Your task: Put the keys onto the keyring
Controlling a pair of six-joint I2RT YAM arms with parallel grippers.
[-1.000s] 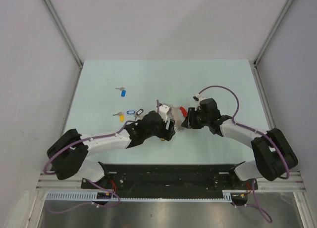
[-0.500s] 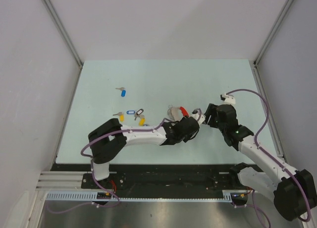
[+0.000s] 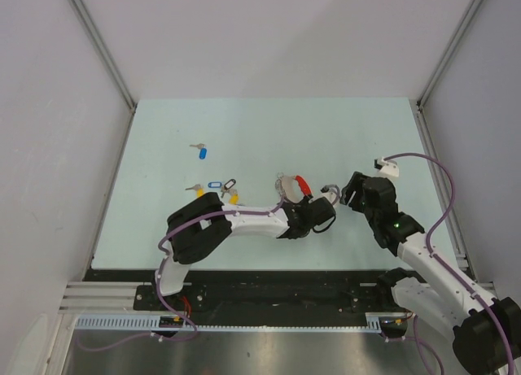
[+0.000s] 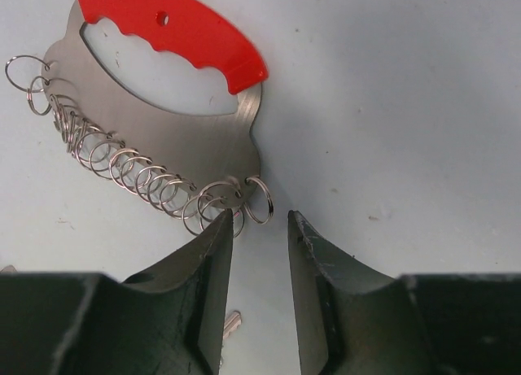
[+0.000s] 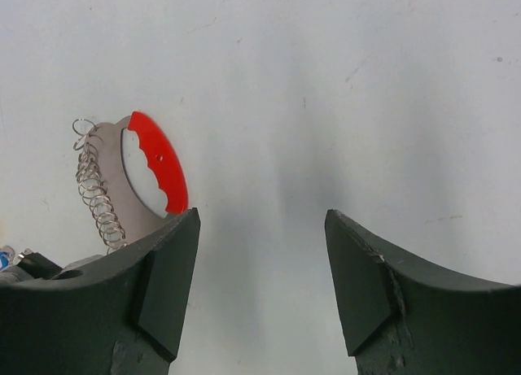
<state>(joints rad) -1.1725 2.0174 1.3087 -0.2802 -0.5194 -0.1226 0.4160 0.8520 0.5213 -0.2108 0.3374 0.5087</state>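
Now our left tool (image 4: 259,224), narrowly agape and empty, may shove the keyring (image 4: 163,135) aside; our right tool (image 5: 260,228) gapes empty.

We see a pale green table (image 3: 269,131) with the keyring (image 3: 291,185) lying flat near its middle: a grey metal plate with a red grip and a row of small wire rings (image 4: 155,180) along its curved edge. A lone blue-tagged key (image 3: 201,151) lies toward the left edge. Closer to the near edge, a loose cluster of keys (image 3: 214,183) with yellow, blue and dark tags lies left of the keyring, apart from it.
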